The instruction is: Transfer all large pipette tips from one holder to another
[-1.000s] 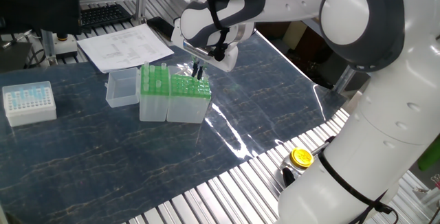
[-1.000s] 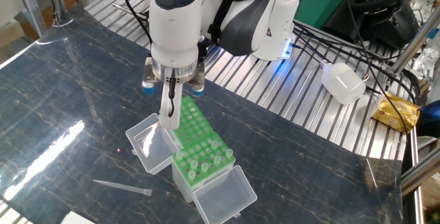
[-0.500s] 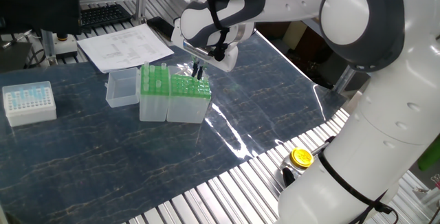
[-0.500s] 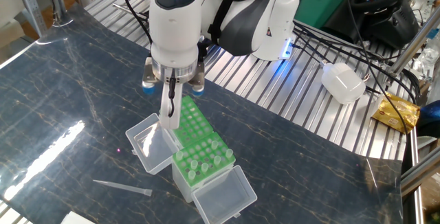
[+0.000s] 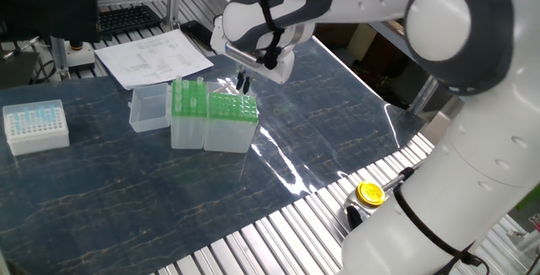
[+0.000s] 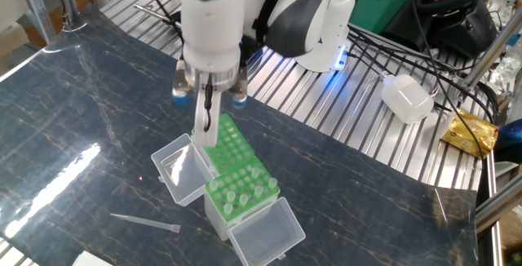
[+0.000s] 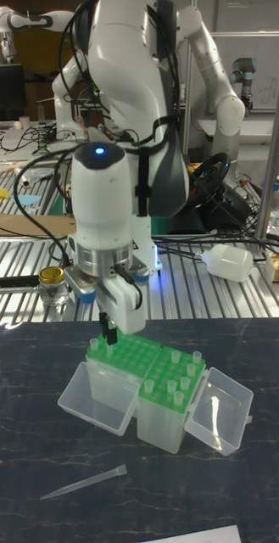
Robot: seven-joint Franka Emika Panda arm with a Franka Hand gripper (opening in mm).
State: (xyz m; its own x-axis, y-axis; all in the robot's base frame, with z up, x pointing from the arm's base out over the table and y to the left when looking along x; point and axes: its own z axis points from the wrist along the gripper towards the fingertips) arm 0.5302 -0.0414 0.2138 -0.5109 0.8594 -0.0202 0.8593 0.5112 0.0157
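In one fixed view, the gripper [image 5: 243,82] hangs just above the wide holder [image 5: 230,121] at the centre left, and beside it stands the narrow holder [image 5: 188,113]. Whether the pincer is clenched or released I cannot tell.

The other fixed view shows a loose pipette tip [image 6: 145,222] lying on the dark marbled table [image 6: 73,119] at the lower left, well apart from the boxes.

In the tall fixed view, whitish tips [image 7: 183,375] stand in the green grid of the narrow holder, with open table in front.
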